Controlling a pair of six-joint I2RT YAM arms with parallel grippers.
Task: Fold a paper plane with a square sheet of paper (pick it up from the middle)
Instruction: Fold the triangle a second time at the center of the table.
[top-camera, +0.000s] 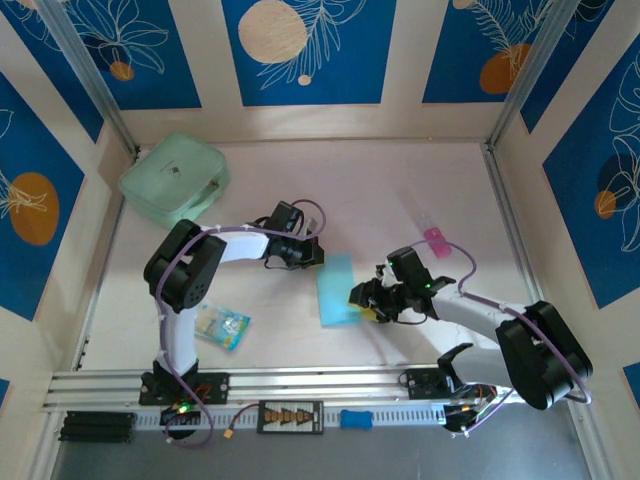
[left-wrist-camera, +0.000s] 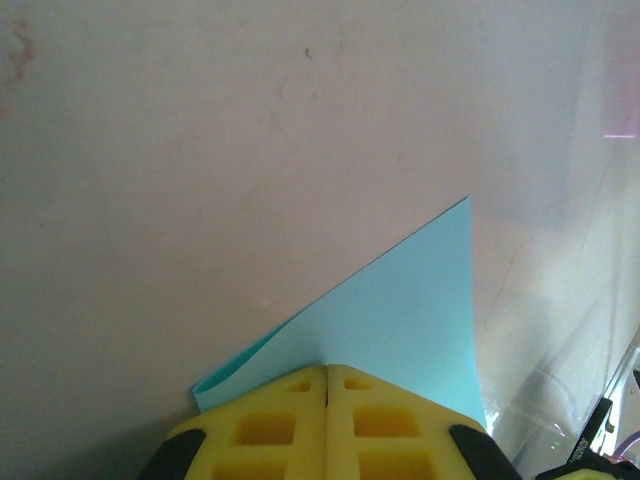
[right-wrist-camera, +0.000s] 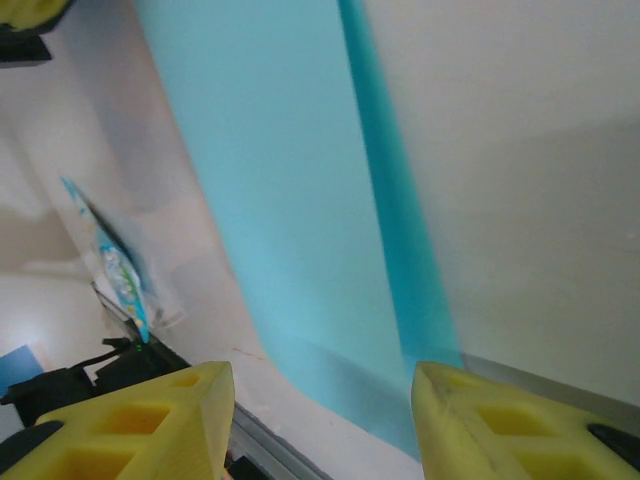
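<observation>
Light-blue square sheet of paper (top-camera: 336, 290) sits near the middle of the table (top-camera: 400, 180), seen from above as a rectangle longer than it is wide. In the right wrist view a darker blue band runs along one side of it (right-wrist-camera: 280, 180).

At its 11 o'clock corner the left gripper (top-camera: 318, 255) is clamped on it. The left wrist view shows the yellow fingers (left-wrist-camera: 290, 420) pressed together with the sheet (left-wrist-camera: 400, 320) pinched between them.

At the sheet's 4 o'clock edge the right gripper (top-camera: 358, 300) has its fingers (right-wrist-camera: 150, 420) spread apart, with the paper's edge lying between them. Whether they touch it cannot be told.

A printed packet (top-camera: 222, 325) lies at 8 o'clock, a mint-green pouch (top-camera: 175, 178) well off at 10 o'clock, and a small pink object (top-camera: 437, 240) at 2 o'clock.
</observation>
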